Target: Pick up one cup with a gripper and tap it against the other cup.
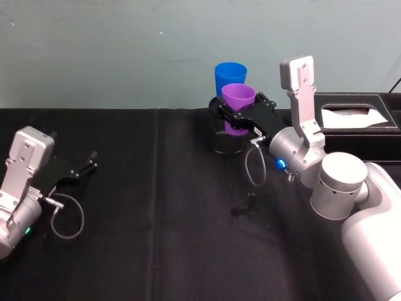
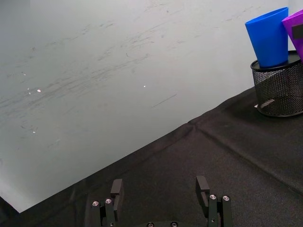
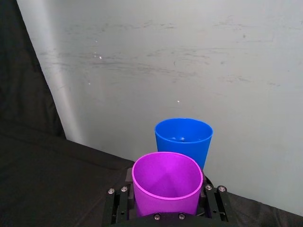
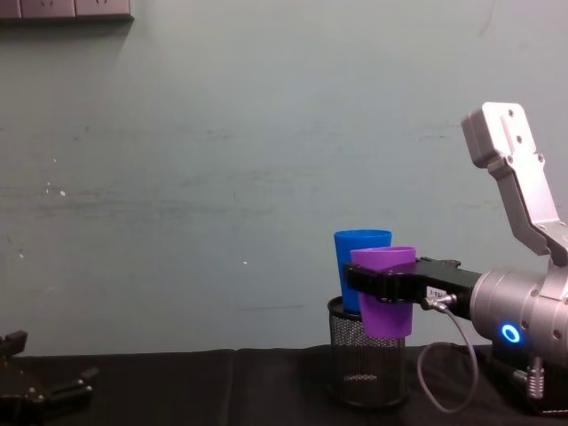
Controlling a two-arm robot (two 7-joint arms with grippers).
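The purple cup is held up off the table, with my right gripper shut on its sides. Just behind it stands the blue cup, upright in a black mesh holder. The two cups are very close; whether they touch I cannot tell. My left gripper rests open near the table's left side, holding nothing.
A black tissue box sits at the back right, behind my right arm. Black cloth covers the table, and a pale wall runs close behind the holder.
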